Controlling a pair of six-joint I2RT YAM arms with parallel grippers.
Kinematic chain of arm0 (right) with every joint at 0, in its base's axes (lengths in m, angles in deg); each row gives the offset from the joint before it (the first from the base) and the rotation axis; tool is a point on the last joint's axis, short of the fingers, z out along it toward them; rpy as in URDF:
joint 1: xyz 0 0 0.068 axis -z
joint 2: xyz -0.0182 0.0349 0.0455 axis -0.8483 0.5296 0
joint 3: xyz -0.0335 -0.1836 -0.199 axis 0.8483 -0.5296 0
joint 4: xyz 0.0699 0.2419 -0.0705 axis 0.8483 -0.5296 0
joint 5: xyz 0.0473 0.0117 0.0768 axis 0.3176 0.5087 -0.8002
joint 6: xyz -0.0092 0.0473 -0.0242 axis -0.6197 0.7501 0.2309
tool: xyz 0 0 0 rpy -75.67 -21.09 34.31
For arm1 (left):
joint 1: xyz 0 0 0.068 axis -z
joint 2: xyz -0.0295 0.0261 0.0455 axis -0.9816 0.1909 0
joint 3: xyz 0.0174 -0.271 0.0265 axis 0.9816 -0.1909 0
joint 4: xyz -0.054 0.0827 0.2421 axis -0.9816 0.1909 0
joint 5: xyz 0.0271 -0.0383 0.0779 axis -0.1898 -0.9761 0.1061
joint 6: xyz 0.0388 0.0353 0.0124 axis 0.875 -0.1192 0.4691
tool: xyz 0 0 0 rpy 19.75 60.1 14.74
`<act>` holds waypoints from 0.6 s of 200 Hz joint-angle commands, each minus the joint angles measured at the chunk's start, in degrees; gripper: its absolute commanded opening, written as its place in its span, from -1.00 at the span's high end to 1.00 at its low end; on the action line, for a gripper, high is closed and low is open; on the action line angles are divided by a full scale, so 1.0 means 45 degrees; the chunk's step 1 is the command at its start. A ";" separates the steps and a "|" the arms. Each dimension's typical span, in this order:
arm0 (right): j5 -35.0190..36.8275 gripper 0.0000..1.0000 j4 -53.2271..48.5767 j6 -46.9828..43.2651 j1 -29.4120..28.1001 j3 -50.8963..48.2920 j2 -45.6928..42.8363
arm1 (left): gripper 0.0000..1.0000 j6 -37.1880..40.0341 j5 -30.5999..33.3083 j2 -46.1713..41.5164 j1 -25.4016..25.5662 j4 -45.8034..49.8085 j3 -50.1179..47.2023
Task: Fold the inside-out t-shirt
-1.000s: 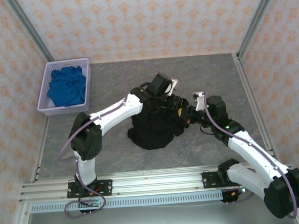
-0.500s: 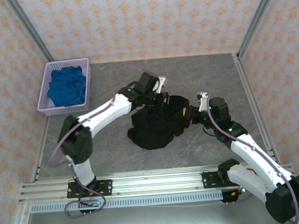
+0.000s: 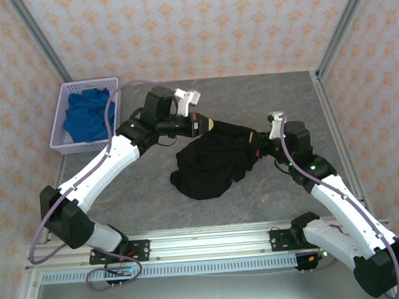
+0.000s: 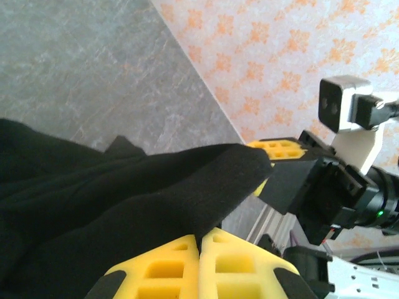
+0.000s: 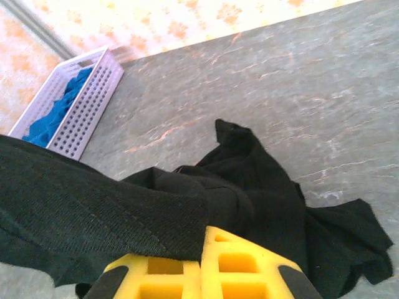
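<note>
Right, I'm seeing the left gripper [image 3: 201,125] pinching one edge of the shirt [image 3: 211,166], its yellow pads [image 4: 199,265] pressing together on the fabric. The right gripper [image 3: 256,147] is clamping the opposite edge. The shirt is stretching between them, its bulk lying bunched mid-table [image 3: 271,96], well apart from the basket [image 3: 83,145].

From above, the yellow fingertips of the left gripper [image 3: 206,126] and right gripper [image 3: 256,149] show against the t-shirt's edge, so each grip point is plain. The 2 wrist views cut their yellow pads [image 4: 162,274] at the bottom edge. The basket [image 5: 93,93] runs off the right wrist picture's left edge, its wall hiding part of the blue cloth [image 5: 53,115].
</note>
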 commanded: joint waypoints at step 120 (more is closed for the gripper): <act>-0.1608 0.33 -0.1589 -0.0493 -0.2109 -0.0327 -0.0020 | 0.66 0.3256 0.2044 -0.0313 0.3046 0.3282 -0.2895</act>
